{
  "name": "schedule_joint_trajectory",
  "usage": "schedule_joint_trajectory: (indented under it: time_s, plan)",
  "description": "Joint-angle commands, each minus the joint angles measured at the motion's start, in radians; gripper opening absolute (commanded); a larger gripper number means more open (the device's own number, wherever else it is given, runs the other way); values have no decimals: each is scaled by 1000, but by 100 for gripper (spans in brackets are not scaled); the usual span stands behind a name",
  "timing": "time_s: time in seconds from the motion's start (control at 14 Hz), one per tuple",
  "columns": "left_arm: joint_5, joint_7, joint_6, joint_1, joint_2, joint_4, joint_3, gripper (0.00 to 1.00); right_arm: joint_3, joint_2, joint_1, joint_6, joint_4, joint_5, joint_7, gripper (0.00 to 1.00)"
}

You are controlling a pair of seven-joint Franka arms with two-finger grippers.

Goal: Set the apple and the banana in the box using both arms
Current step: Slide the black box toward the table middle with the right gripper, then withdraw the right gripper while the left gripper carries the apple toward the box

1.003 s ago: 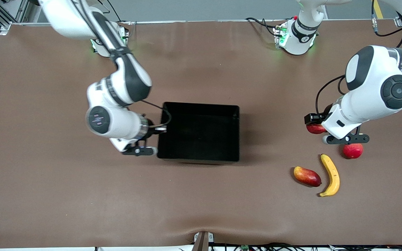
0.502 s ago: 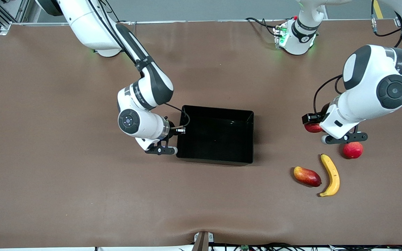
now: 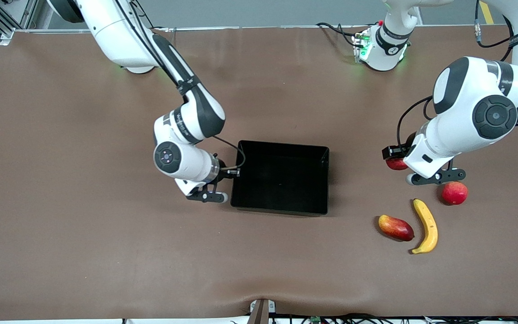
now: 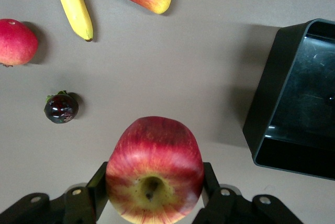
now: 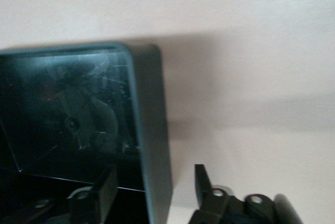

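Gripping the smooth, round apple (image 4: 154,169), the left end effector (image 4: 155,198) hung over the desk (image 3: 83,234).
Right end effector (image 5: 152,190) straddled the glossy black box's (image 5: 152,145) wall, fingers apart.

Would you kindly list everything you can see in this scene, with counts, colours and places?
table: 1, brown, under everything.
box: 1, glossy black, mid-table, no fruit in it.
apple: 1, red and yellow, held in the left gripper over the table toward the left arm's end.
banana: 1, yellow, on the table, nearer the front camera than the red fruit.
mango: 1, red and yellow, beside the banana.
red fruit: 1, red, round, on the table near the left gripper.
dark fruit: 1, nearly black, small, on the table near the red fruit.
left gripper: 1, black, shut on the apple.
right gripper: 1, black, open, straddling the box's wall.
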Motion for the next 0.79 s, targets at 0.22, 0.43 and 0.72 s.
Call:
schedule_joint_trajectory:
  time_s: [0.22,0.43,0.72]
  plan:
    - [0,-44,-13,-16,9,18,-1,0,-19,-80,-168,-345,173,-47,-2,100]
    - [-2,-98,-13,-36,14,29,-1,0,-27,-82,-237,-452,293,-142,-109,100]
    - [4,-170,-8,-83,45,46,-1,0,-58,-112,-312,-568,381,-227,-241,100]
